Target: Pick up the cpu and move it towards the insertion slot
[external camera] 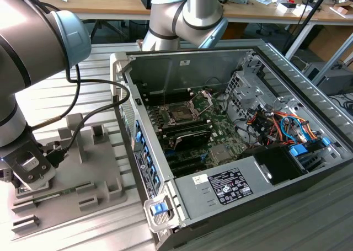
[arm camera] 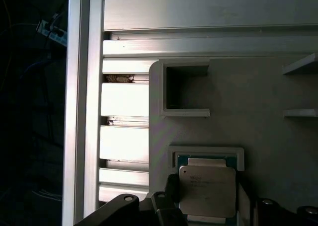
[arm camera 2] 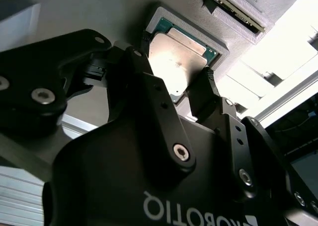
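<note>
My end effector [arm camera 2: 175, 62] straddles the cpu [arm camera 2: 181, 49] in its grey nest [arm camera 2: 196, 28], clamped or not I cannot tell; risk: a skewed grip jams it there, insertion slot [external camera: 181, 113] well off at 2 o'clock in the exterior view.

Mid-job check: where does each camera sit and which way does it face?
Exterior view: off the arm, raised, looking down on the open computer case and insertion slot; arm and gripper show at the exterior view's left, over the grey fixture plate.
First wrist view: on the wrist, looking straight down past the gripper at the cpu.
Second wrist view: on the wrist, looking slantwise over the gripper's black body at the cpu.
Shared: both wrist views show the cpu seated in the plate's recess.
</note>
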### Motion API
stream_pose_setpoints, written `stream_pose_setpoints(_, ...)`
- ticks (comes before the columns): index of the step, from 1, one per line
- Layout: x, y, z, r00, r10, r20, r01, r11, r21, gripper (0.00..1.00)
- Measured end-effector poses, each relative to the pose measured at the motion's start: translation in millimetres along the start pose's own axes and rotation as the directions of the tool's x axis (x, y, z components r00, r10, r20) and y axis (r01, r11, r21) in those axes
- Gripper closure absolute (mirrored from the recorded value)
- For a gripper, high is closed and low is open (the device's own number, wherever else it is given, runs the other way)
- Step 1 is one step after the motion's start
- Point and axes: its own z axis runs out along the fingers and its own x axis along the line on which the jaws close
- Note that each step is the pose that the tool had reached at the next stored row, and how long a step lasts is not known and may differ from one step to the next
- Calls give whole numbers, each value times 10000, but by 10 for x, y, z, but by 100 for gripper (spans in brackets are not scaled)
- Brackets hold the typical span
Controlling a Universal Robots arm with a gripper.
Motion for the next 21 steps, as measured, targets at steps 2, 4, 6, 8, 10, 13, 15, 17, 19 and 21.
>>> stream_pose_setpoints(2, 0, 0, 1, 10000, 0, 0, 0, 10000, 0, 45)
stream_pose_setpoints(4, 0, 0, 1, 10000, 0, 0, 0, 10000, 0, 45)
stream_pose_setpoints(6, 0, 0, 2, 10000, 0, 0, 0, 10000, 0, 45)
stream_pose_setpoints(8, 0, 0, 3, 10000, 0, 1, 0, 10000, 0, 45)
stream_pose_setpoints(10, 0, 0, 3, 10000, 0, 1, 0, 10000, -1, 45)
stream_pose_setpoints(13, -1, 0, -1, 10000, 0, 4, 0, 10000, -2, 45)
stream_pose_setpoints(15, 0, 0, -7, 10000, 0, 2, 0, 10000, -2, 45)
stream_pose_setpoints(17, 0, 0, -11, 10000, 0, 1, 0, 10000, -1, 45)
stream_pose_setpoints(19, 0, 0, -17, 10000, 0, 1, 0, 10000, -1, 45)
stream_pose_setpoints(21, 0, 0, -25, 10000, 0, 0, 0, 10000, 0, 45)
